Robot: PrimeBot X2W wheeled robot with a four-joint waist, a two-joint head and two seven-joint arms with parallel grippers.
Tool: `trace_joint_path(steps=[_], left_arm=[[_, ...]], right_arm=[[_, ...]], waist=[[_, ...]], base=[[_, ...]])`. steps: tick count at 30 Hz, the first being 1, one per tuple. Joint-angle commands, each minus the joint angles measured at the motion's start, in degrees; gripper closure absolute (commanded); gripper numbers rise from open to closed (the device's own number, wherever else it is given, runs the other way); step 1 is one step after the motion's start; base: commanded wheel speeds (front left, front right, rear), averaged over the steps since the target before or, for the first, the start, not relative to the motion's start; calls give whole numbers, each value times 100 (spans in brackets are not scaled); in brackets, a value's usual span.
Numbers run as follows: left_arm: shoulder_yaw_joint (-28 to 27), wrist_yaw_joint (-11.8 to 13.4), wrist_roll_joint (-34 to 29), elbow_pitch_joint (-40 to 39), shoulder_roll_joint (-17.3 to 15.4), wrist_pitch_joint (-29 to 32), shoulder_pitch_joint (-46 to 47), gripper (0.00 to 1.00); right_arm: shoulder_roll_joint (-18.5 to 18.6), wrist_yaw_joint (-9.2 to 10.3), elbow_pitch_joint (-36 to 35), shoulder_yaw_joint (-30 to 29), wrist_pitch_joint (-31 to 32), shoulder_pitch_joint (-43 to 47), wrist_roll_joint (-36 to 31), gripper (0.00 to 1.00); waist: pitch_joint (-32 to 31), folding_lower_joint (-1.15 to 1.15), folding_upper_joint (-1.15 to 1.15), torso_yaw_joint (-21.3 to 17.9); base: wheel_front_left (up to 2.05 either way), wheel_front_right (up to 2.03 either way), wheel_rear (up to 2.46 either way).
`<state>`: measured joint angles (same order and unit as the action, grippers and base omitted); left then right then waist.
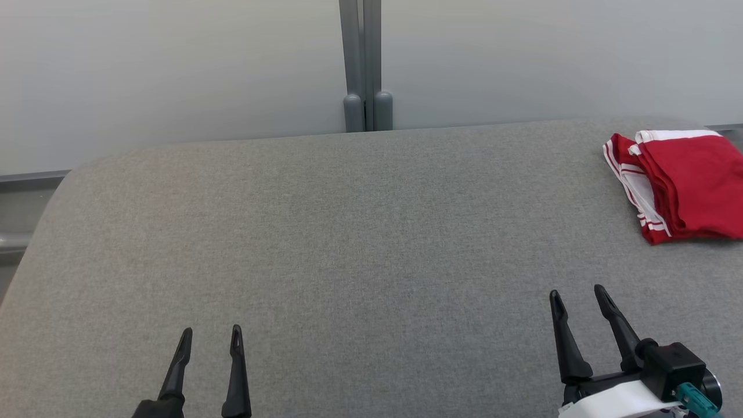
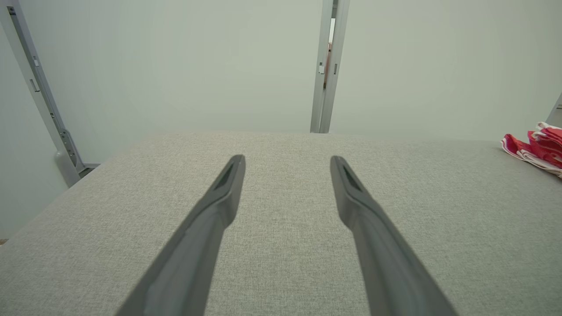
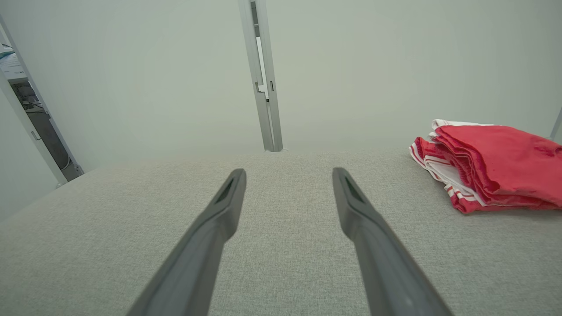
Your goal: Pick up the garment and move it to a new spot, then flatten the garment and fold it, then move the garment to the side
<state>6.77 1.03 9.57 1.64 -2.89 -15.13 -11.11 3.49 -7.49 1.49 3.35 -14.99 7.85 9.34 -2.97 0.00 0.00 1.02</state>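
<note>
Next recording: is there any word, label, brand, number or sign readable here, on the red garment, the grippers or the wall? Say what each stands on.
No text can be read in any view.
Red garment: white stripes only; a darker patch on it in the right wrist view is too blurred to tell.
Left gripper, right gripper: plain dark fingers, no marking.
Grey table, wall: unmarked.

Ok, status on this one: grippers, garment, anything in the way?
Left gripper open, empty. Right gripper open, empty. Red-and-white garment folded, far right of grey table. Nothing in the way.
</note>
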Motion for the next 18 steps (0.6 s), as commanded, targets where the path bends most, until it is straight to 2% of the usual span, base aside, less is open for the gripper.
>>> trace_joint_path(steps=[1, 17, 18], left_arm=[[-34, 13, -51, 3, -3, 3, -20, 0], [-26, 7, -102, 2, -3, 3, -32, 0], [-15, 14, -41, 2, 1, 1, 0, 100]], right_arm=[[-6, -1, 2, -13, -22, 54, -50, 0], [-18, -1, 24, 27, -23, 39, 5, 0], [-17, 0, 12, 22, 0, 5, 10, 100]], waist=[[4, 0, 0, -1], [1, 0, 0, -18], [1, 0, 0, -18]], base=[[0, 0, 0], [0, 0, 0], [0, 0, 0]])
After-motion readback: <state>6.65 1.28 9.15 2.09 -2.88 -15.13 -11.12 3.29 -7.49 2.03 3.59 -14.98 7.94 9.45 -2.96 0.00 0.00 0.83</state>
